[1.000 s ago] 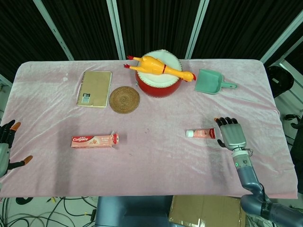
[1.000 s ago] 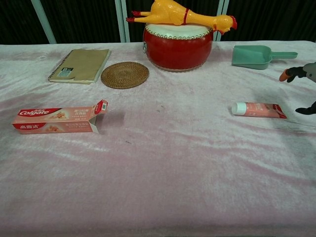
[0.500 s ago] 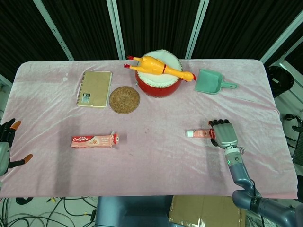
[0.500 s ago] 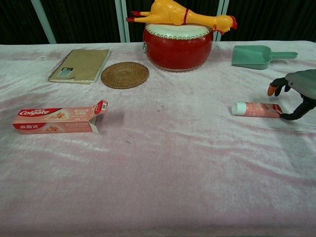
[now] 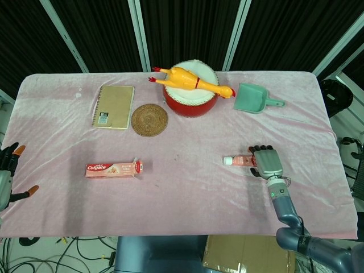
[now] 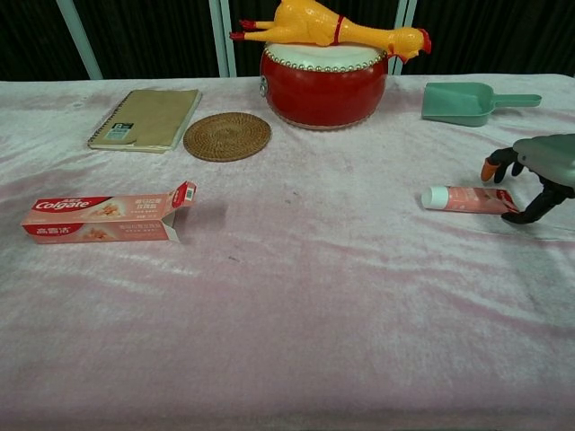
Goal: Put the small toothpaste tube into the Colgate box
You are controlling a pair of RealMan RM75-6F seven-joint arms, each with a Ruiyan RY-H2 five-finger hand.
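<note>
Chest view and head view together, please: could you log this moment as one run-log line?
stage: reach | right hand: open over tail of toothpaste tube, no grip | left hand: open, at table edge | Colgate box: flap open, empty

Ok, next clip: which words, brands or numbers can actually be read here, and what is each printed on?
"Colgate": white lettering on the red band of the toothpaste box, readable in the chest view and the head view.
Other print on the box, on its pink face: too small to read.
Label on the notebook cover, lower corner: blurred, unreadable.
Small toothpaste tube: print too small to read.
The only other readable text is "高露洁", in white on red at the lower left of the toothpaste box in the chest view.
</note>
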